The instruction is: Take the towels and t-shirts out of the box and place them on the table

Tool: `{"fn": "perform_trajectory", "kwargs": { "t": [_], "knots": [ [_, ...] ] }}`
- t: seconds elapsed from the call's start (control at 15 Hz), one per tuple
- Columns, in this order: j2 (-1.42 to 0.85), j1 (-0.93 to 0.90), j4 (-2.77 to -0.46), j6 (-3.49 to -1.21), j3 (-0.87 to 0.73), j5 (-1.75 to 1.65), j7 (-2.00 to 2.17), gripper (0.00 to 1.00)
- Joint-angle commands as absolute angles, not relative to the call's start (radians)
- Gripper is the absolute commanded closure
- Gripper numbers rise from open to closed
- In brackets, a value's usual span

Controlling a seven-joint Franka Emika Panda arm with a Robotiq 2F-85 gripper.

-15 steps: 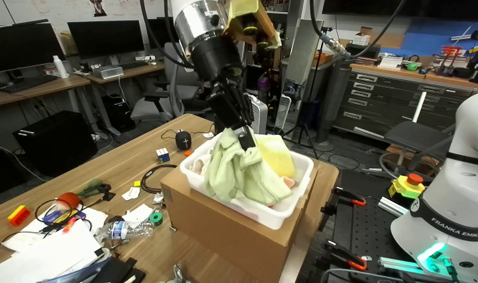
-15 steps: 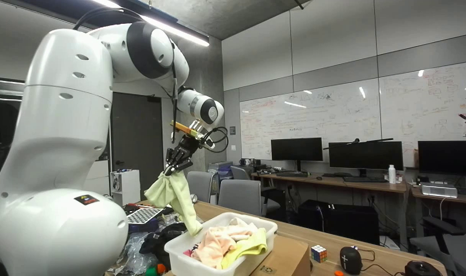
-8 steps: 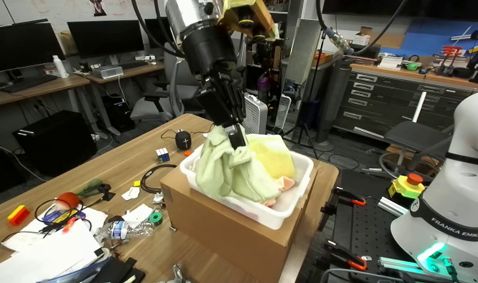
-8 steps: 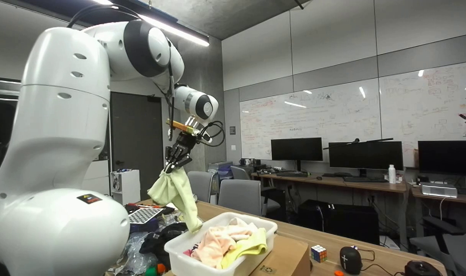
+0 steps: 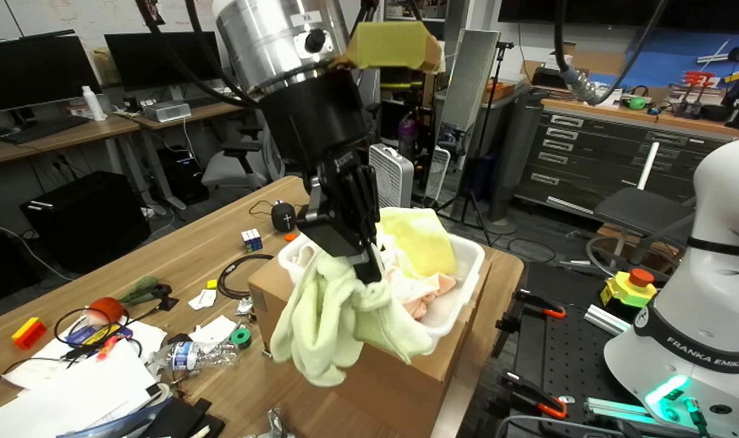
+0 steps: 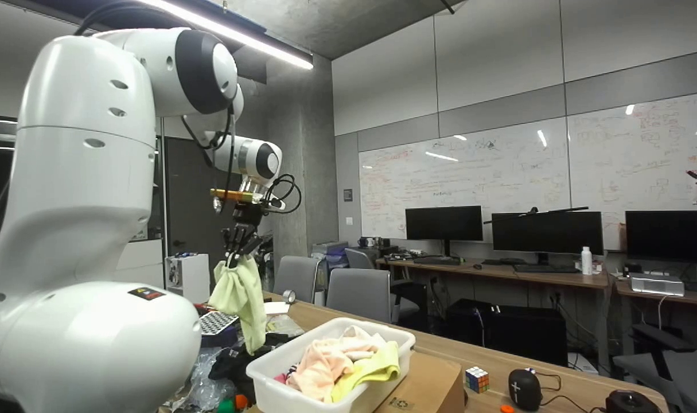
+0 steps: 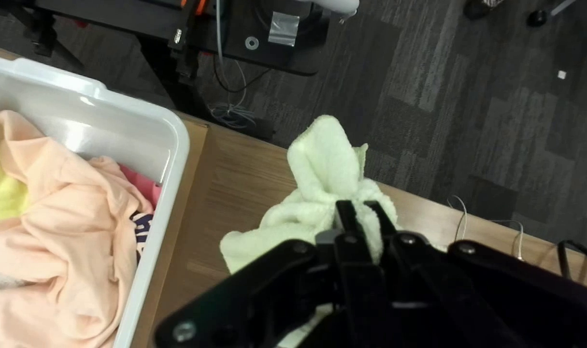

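- In an exterior view, my claw point(image 5: 364, 267) points down, clenched on the green cloth point(image 5: 329, 331), which hangs in folds, partly hiding the box point(image 5: 469, 278).
- In the box lie a yellow cloth point(image 5: 421, 240) and a peach cloth point(image 5: 430, 291); the box sits on a carton point(image 5: 393, 395), and the carton on the bench point(image 5: 247, 386).
- Also on the bench: a cube point(image 5: 252, 240), a speaker point(image 5: 283, 217), and a bottle point(image 5: 183, 356) lying near a tape roll point(image 5: 246, 344), with papers point(image 5: 95, 389) farther toward the view's left edge.
- In an exterior view, my arm point(image 6: 84, 172) bends down to the claw, which grips the green cloth near its top; the rest dangles beside the box.
- There the peach cloth lies against the yellow cloth, and a bit of pink cloth point(image 6: 280, 378) shows beside the peach cloth.
- Grey chairs point(image 6: 358, 295) stand behind the bench, monitors point(image 6: 443, 222) farther back.
- In the wrist view, my fingers point(image 7: 345, 211) pinch the green cloth, which bunches between and around them.
- Here the green cloth is outside the box and apart from it, above the bench.
- The peach cloth covers much of the box's visible part; a dark print point(image 7: 142, 227) shows between it and the box's wall, just beside the pink cloth.
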State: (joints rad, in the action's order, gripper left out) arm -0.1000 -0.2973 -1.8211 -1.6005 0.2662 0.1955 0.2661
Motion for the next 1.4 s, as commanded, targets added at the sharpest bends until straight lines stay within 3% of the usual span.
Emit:
{"fn": "perform_trajectory", "kwargs": {
  "t": [0.0,0.13,0.67,1.33],
  "knots": [
    [-0.089,-0.321,-1.842,-1.617,0.281,0.136,0.325,0.66],
    [-0.108,-0.335,-1.844,-1.613,0.29,0.097,0.349,0.59],
    [-0.139,-0.355,-1.848,-1.636,0.288,0.019,0.465,0.01],
    [-0.122,-0.363,-1.868,-1.729,0.284,-0.077,0.636,0.0]
  ]
}}
